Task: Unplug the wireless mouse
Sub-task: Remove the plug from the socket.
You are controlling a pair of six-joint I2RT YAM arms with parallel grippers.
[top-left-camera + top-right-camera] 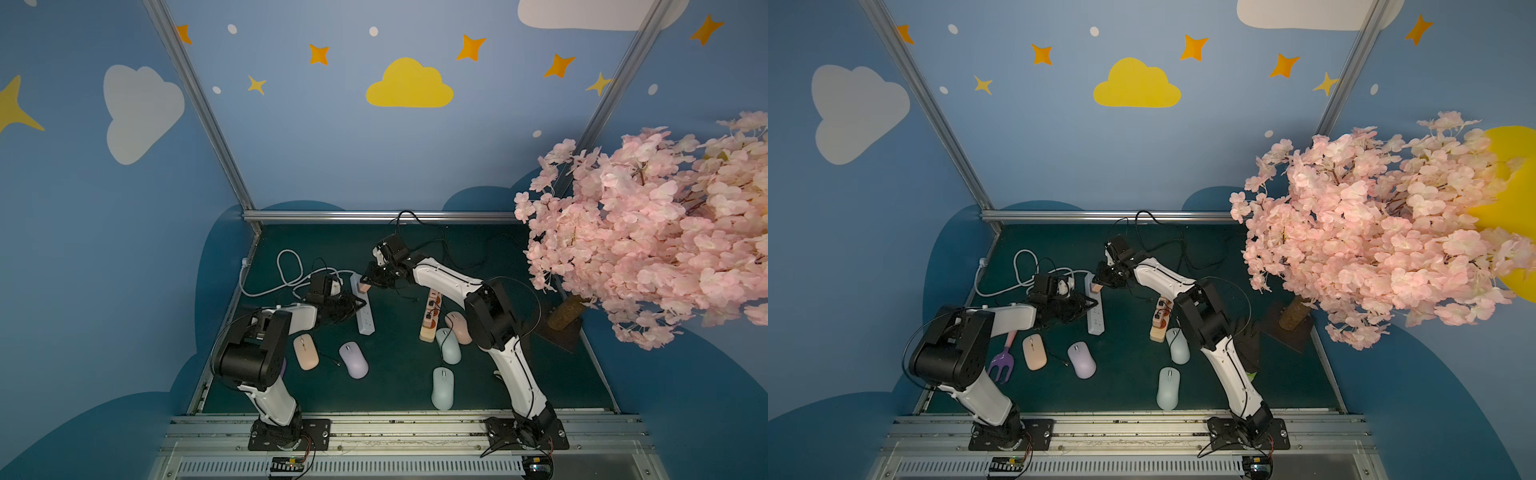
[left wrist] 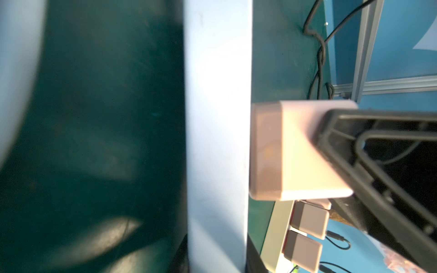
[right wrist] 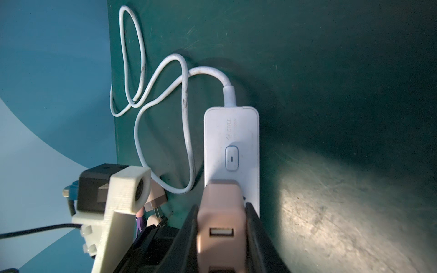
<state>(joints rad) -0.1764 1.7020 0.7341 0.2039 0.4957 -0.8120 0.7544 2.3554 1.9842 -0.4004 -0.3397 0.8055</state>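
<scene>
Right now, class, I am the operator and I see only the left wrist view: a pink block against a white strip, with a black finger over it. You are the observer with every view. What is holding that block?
Observer: The right gripper. In the right wrist view its jaws press both sides of the pink USB charger, which is seated on the white power strip.
Operator: Does a cable leave the charger?
Observer: No, its USB port is empty.
Operator: Where is my own gripper?
Observer: In a top view the left gripper sits at the strip's middle, nearer the robot's base than the charger. I cannot tell whether it is clamped.
</scene>
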